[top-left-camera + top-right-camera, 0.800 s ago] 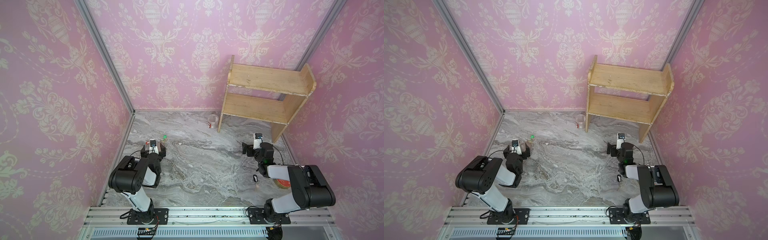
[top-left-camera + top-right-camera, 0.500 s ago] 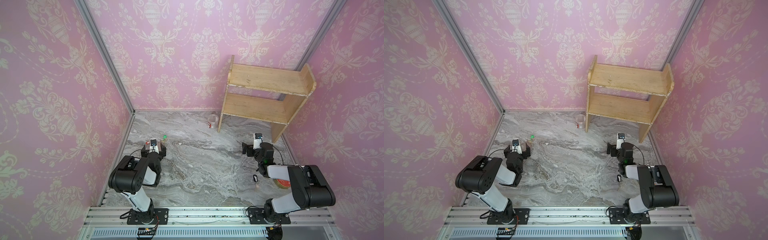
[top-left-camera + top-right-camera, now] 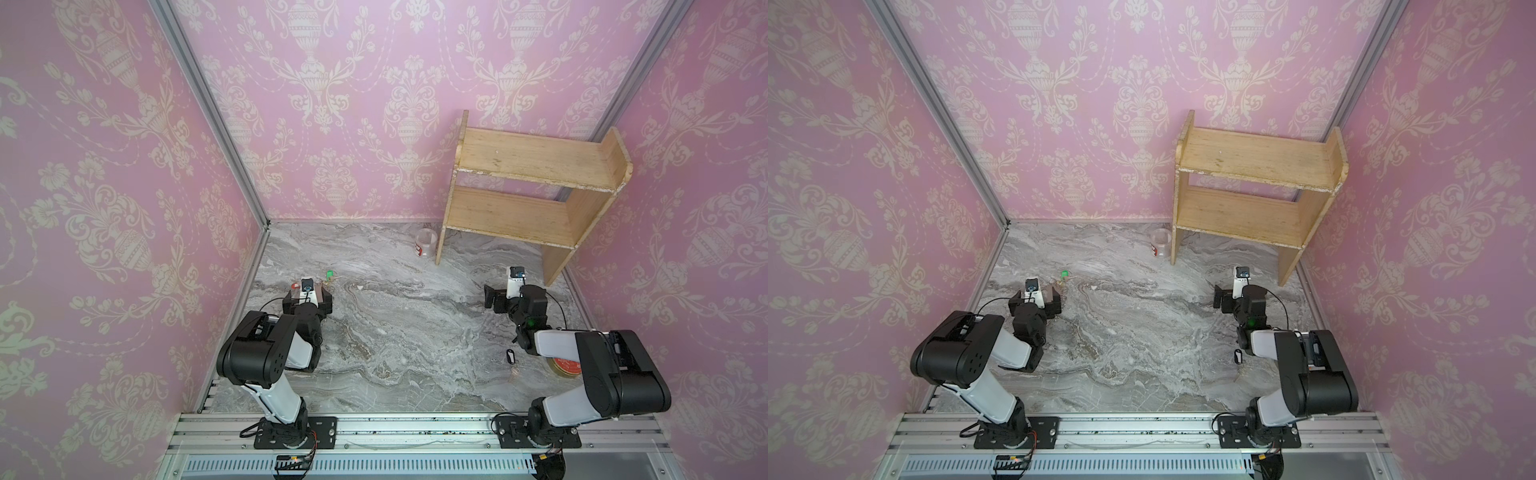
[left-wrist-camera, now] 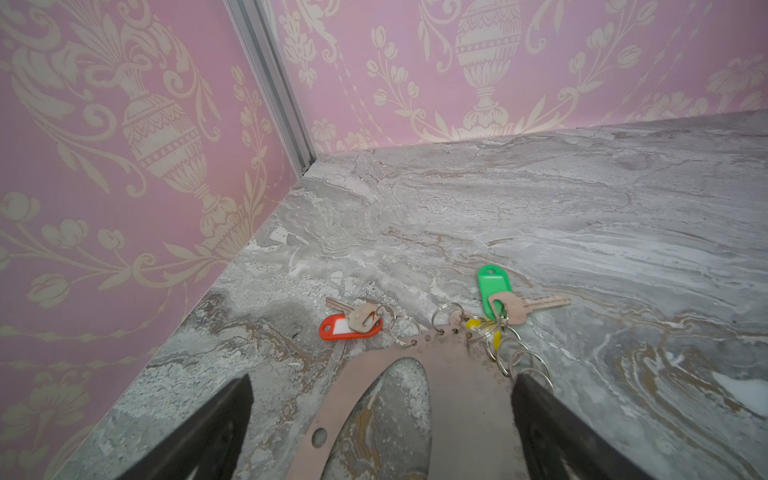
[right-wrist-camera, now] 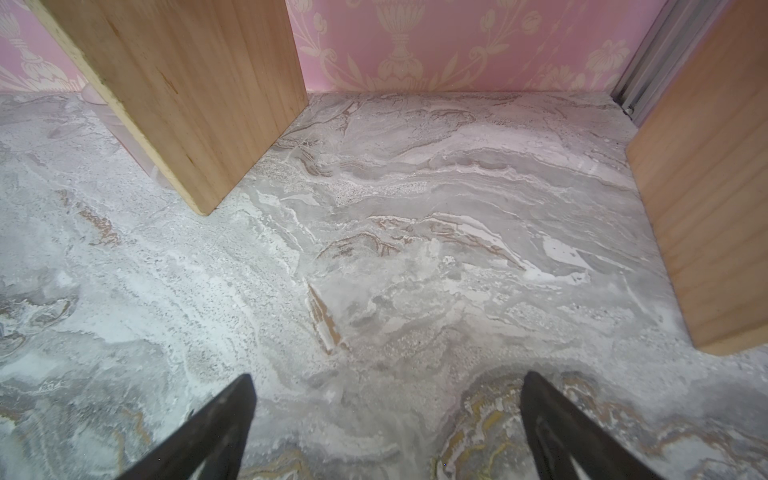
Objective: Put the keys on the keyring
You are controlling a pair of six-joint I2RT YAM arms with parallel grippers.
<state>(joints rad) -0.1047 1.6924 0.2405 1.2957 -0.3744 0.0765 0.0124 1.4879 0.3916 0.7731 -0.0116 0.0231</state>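
In the left wrist view the keyring's flat grey strap loop [image 4: 457, 374] lies on the marble, with a row of silver rings [image 4: 515, 357] along its edge. A key with a red tag [image 4: 351, 325] lies just beyond it. A key with a green tag [image 4: 494, 286] and a yellow tag [image 4: 487, 334] lie by the rings. My left gripper [image 4: 382, 377] is open, low over the loop, a finger on each side of it. The green tag [image 3: 329, 274] [image 3: 1064, 274] shows in both top views. A black fob [image 3: 510, 356] [image 3: 1238, 356] lies by the right arm. My right gripper [image 5: 384, 376] [image 3: 498, 297] is open over bare marble.
A wooden shelf [image 3: 532, 187] [image 3: 1258, 183] stands at the back right; its legs [image 5: 199, 104] rise ahead of the right gripper. A clear jar [image 3: 426, 243] sits beside the shelf's left leg. A red-lidded tin [image 3: 563, 368] lies partly under the right arm. The pink wall is close on the left.
My left gripper has barely moved. The right arm has not moved.
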